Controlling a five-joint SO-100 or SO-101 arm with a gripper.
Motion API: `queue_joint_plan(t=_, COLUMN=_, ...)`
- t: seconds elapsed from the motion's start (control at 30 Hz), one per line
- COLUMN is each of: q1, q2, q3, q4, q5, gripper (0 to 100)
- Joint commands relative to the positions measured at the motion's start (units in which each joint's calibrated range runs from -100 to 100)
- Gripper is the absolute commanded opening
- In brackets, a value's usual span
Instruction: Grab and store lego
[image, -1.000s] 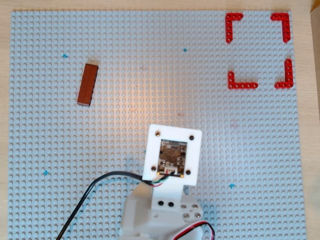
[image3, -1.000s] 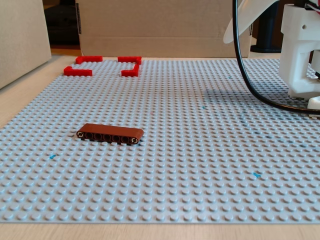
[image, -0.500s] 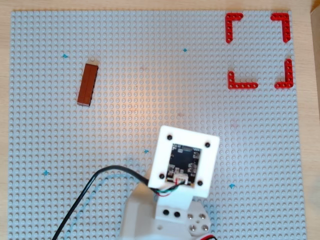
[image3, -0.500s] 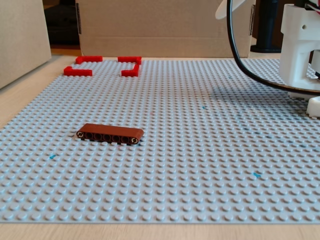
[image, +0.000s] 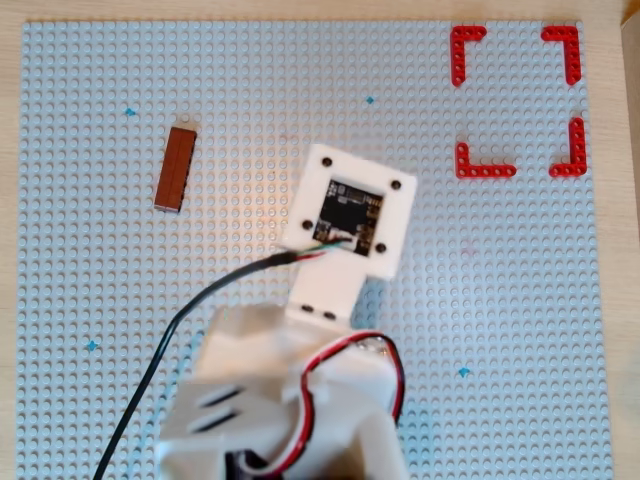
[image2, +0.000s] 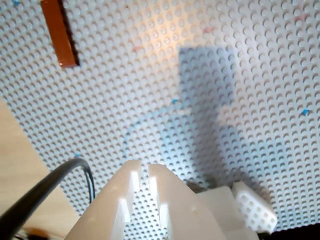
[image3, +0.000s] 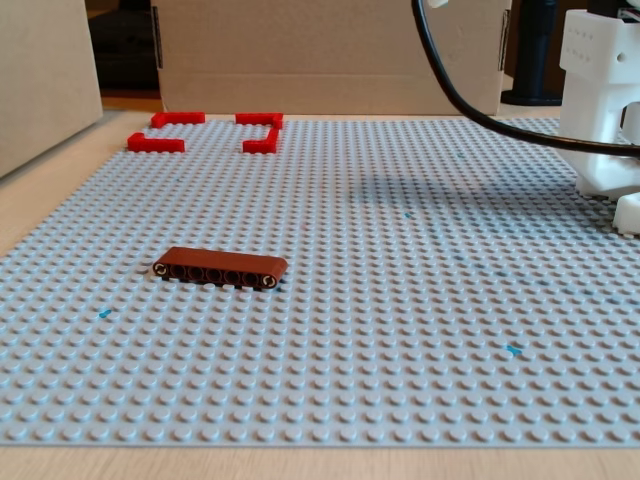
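The reddish-brown lego brick lies flat on the grey baseplate, left of centre in the overhead view. It is at the top left of the wrist view and at front left in the fixed view. My gripper enters the wrist view from the bottom, its two white fingers almost together with nothing between them. It hovers over bare baseplate, well to the right of the brick. In the overhead view the white camera mount hides the fingers.
Red L-shaped corner pieces mark a square at the plate's top right in the overhead view, seen at far left in the fixed view. A black cable trails from the arm. Cardboard walls stand behind the plate.
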Motion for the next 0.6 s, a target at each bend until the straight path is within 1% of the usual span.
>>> queue_joint_plan(t=0.0, q1=-0.97, q2=2.67, q3=-2.7, q4=-9.65, q5=-0.67, gripper=2)
queue_joint_plan(t=0.13, q1=-1.26, q2=6.82, q3=-2.61, q4=-16.36, q5=2.47, gripper=2)
queue_joint_plan(t=0.33, q1=-1.56, q2=16.05, q3=-3.7, q4=-17.66, q5=2.62, gripper=2)
queue_joint_plan(t=0.57, q1=-3.49, q2=20.28, q3=-3.52, q4=-24.2, q5=2.62, gripper=2)
